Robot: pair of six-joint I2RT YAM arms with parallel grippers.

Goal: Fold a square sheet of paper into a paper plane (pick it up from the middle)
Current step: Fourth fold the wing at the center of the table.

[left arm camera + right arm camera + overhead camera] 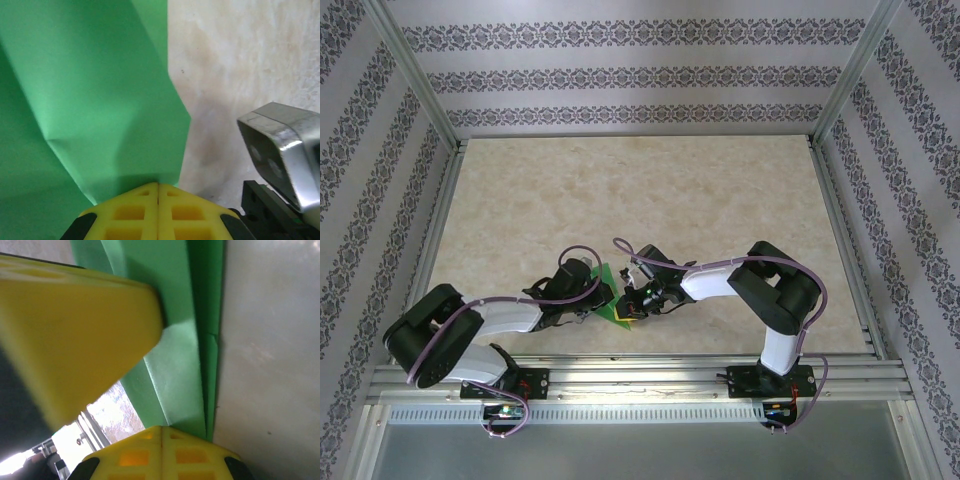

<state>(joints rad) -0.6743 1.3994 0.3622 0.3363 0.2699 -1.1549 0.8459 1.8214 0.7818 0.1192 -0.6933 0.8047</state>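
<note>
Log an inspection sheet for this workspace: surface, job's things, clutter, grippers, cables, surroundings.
Surface: beige marbled table, flat.
Job's things: green paper, partly folded with creases, held between the two grippers near the front edge.
Clutter: nothing seen.
Grippers: left gripper shut on the paper; right gripper shut on the paper; yellow pads.
Cables: purple cables looped along both arms, off the paper.
Surroundings: patterned walls on three sides, metal frame at the corners.

Arms: 2 total, L arm [470,325] + R arm [770,290]
Grippers: 2 total, L gripper [158,197] + R gripper [161,440]
Green paper [100,100]: 1 pc
Table [640,190]: 1
</note>
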